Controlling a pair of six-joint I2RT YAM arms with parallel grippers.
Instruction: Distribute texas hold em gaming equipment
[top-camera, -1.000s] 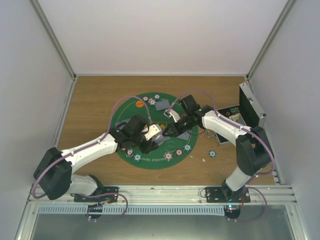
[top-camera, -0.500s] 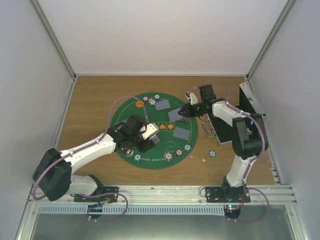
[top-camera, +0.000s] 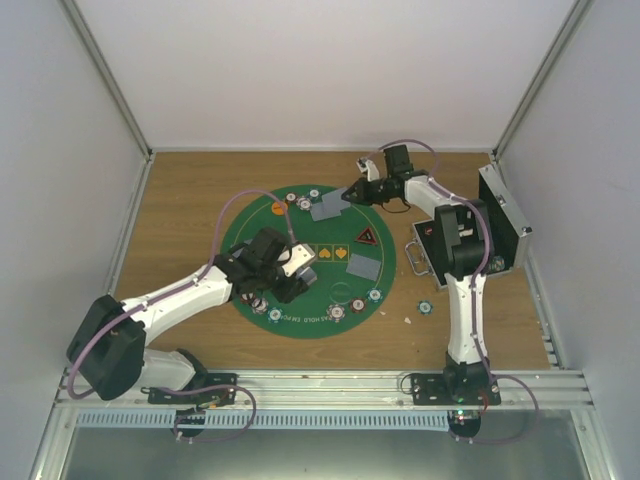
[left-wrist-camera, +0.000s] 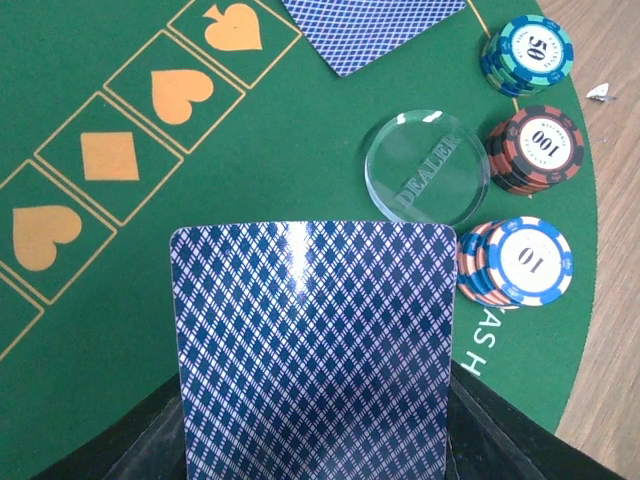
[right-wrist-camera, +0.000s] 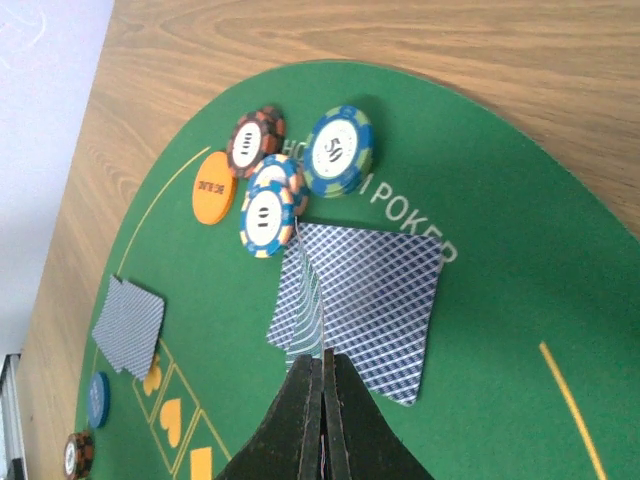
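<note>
Dealing: right gripper (right-wrist-camera: 322, 358) pinches a playing card (right-wrist-camera: 298, 300) on edge at the far rim of the felt mat (right-wrist-camera: 500, 230), against a flat card (right-wrist-camera: 378, 300). Best tipped flat before release. Left gripper (top-camera: 296, 268) clamps the deck (left-wrist-camera: 315, 340) near the mat's middle.

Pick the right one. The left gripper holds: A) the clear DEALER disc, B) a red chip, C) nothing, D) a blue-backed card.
D: the left wrist view shows the left gripper holding a card between its jaws, while the DEALER disc lies free on the mat.
</note>
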